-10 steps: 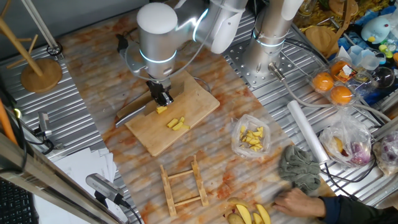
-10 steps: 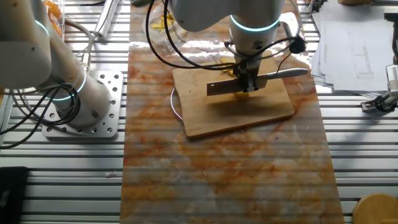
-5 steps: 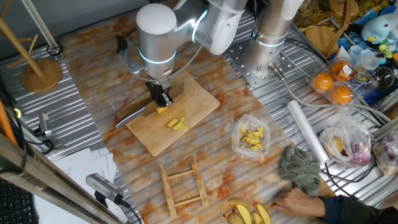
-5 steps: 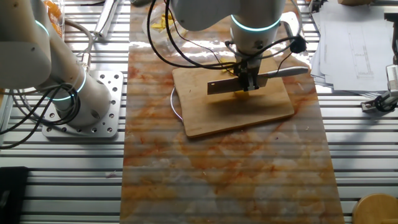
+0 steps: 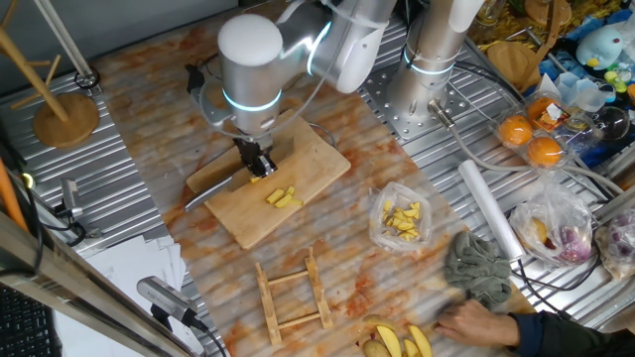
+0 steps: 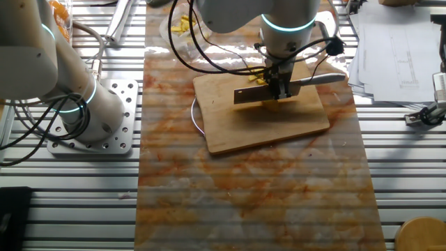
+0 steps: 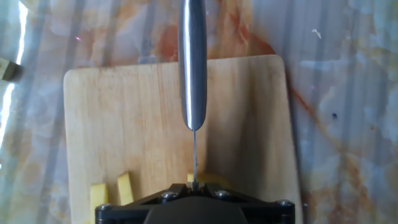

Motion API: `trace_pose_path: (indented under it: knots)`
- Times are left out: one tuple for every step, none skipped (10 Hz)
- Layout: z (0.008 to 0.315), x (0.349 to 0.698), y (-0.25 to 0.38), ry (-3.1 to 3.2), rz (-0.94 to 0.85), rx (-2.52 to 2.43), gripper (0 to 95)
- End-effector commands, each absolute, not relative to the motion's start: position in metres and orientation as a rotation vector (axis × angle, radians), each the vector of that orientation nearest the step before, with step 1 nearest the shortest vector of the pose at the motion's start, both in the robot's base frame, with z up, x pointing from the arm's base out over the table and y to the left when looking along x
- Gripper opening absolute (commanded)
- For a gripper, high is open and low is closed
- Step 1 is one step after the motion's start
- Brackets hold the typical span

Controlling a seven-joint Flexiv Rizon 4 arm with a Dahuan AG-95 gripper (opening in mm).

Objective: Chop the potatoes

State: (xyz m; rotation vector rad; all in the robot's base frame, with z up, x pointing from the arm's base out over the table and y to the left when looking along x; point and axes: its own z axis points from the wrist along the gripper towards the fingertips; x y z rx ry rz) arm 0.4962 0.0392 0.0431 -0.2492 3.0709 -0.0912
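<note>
Your gripper [image 5: 256, 157] is clamped shut on the knife [image 6: 279, 88], blade edge-down over the cutting board [image 5: 298, 203]. The potatoes [image 5: 283, 197], cut into yellow sticks, lie mid-board; one chunk [image 5: 259, 178] sits right under the blade.

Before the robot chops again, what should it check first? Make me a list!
1. Knife held tight in the gripper: ok, fingers closed on it.
2. Potato piece under the blade: ok, it sits right below the gripper.
3. Piece on the cutting board, not near the edge: ok.
4. Already cut sticks out of the blade's way: ok, they lie apart to one side.
5. Person's hand far from the knife: ok, it is at the table's edge by the cloth.
6. Blade lined up straight across the piece: cannot tell.
</note>
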Motion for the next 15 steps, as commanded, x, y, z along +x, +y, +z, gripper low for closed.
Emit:
trace_pose_path:
  knots:
    - [0.020, 0.497, 0.031, 3.031, -0.095, -0.265, 0.0]
    - [0.019, 0.494, 0.032, 3.050, -0.034, -0.233, 0.0]
    - [0.026, 0.493, 0.033, 3.033, 0.002, -0.223, 0.0]
    - [0.045, 0.498, 0.038, 3.057, 0.012, -0.214, 0.0]
    - [0.064, 0.506, 0.044, 3.070, 0.043, -0.181, 0.0]
    - [0.085, 0.514, 0.053, 3.105, 0.008, -0.165, 0.0]
    - [0.089, 0.514, 0.053, 3.103, -0.001, -0.173, 0.0]
    - [0.089, 0.513, 0.051, 3.104, 0.001, -0.177, 0.0]
    - [0.088, 0.511, 0.046, 3.109, -0.002, -0.180, 0.0]
    - [0.087, 0.510, 0.042, 3.112, -0.006, -0.178, 0.0]
    - [0.086, 0.509, 0.038, 3.110, -0.001, -0.189, 0.0]
    - [0.085, 0.507, 0.036, 3.109, -0.007, -0.193, 0.0]
    - [0.083, 0.505, 0.035, 3.106, -0.008, -0.199, 0.0]
    - [0.079, 0.504, 0.034, 3.104, -0.010, -0.205, 0.0]
    - [0.078, 0.504, 0.033, 3.103, -0.011, -0.203, 0.0]
